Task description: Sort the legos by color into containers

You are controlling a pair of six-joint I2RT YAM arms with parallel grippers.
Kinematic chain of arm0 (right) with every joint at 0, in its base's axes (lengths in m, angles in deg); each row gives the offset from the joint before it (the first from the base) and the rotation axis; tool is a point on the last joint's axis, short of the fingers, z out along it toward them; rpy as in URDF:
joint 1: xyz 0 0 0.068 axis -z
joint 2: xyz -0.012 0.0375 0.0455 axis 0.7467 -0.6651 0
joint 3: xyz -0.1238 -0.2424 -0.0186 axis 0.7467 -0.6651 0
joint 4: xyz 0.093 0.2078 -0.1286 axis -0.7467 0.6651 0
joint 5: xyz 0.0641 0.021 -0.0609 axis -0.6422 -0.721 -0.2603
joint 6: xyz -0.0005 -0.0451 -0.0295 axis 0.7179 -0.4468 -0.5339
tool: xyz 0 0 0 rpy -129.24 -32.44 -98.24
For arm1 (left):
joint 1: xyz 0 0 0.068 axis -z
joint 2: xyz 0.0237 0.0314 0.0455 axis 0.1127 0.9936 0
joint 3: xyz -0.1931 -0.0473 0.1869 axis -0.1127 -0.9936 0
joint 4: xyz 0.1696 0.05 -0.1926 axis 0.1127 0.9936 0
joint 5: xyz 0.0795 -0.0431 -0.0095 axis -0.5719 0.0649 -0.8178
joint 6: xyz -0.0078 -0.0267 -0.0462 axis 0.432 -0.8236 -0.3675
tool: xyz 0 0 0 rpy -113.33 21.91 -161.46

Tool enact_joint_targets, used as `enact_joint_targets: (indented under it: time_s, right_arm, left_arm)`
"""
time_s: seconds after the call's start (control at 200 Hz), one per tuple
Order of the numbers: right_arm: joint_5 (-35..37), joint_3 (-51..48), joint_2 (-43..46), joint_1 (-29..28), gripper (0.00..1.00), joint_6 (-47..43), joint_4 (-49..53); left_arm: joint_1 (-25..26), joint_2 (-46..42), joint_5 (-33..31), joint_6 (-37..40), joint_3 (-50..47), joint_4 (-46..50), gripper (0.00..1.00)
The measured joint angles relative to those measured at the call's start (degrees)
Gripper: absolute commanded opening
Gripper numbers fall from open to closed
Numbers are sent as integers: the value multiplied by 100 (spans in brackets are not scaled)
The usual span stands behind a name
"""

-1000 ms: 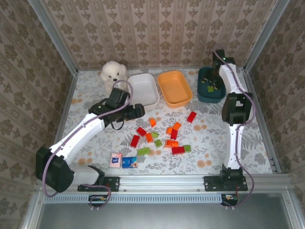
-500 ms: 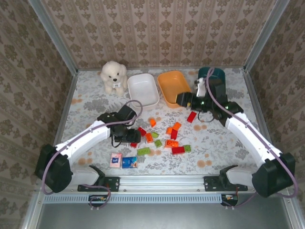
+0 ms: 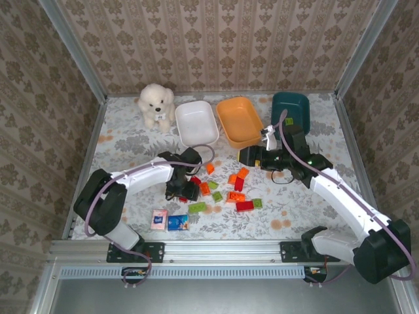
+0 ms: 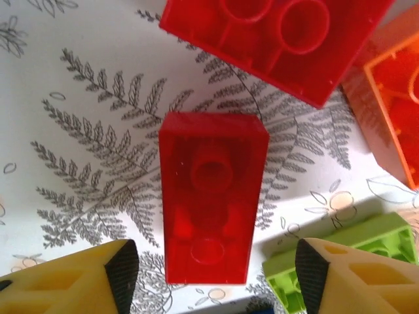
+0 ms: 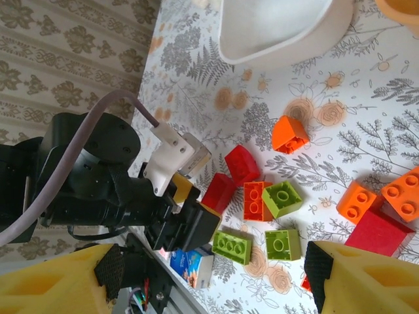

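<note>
- Left hand (image 4: 215,271) is hovering low over the counter (image 3: 131,140) with its fingers spread apart. The yellow, black-padded fingertips (image 4: 121,271) are straddling a small red brick (image 4: 213,196).
- In the left wrist view, bare floral counter is showing between each fingertip and the red brick, so the hand is not gripping it.
- Just beyond that brick a larger red brick (image 4: 281,39) is lying. An orange brick (image 4: 393,111) is sitting to the right, and a lime green brick (image 4: 340,252) is resting beside the right fingertip.
- Right hand (image 3: 243,156) is hanging over the counter near the front of the orange tray (image 3: 240,121), at the far edge of the scattered bricks. In the right wrist view its two fingers are standing wide apart and looking down on the pile.
- Most of the legos (image 3: 236,196) are lying loose on the counter between the two arms, with red, orange and lime green pieces mixed together and several of them touching.
- Along the back of the counter, the white tray (image 3: 196,124), the orange tray and the dark teal tray (image 3: 291,106) are sitting in a row. I cannot tell what is lying in the teal one.
- Left of the white tray, a white plush dog (image 3: 155,103) is sitting.
- Near the front edge, a pink packet (image 3: 159,219) and a blue packet (image 3: 177,222) are lying side by side.
</note>
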Motion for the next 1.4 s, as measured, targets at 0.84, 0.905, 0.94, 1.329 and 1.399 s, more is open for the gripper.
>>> enact_joint_targets:
  time_s: [0.84,0.905,0.94,1.329,1.399]
  right_arm:
    - [-260,400,-358,0,76,-57,-15]
    - [-264,474,-361,0,76,-39,-20]
    - [-260,544,-365,0,76,-22,-20]
    - [68,1117,-514,0,76,85,-96]
    - [144,1119,-509,0,75,87,-26]
  left_arm:
    - [-107,-39,-835,83,1202,446,28]
    - [-341,4,-833,105,1753,452,28]
    - [-470,76,-826,122,2063,452,28]
    - [-1388,3458,-501,249,5899,509,30]
    - [-1502,4048,-487,249,6485,627,33]
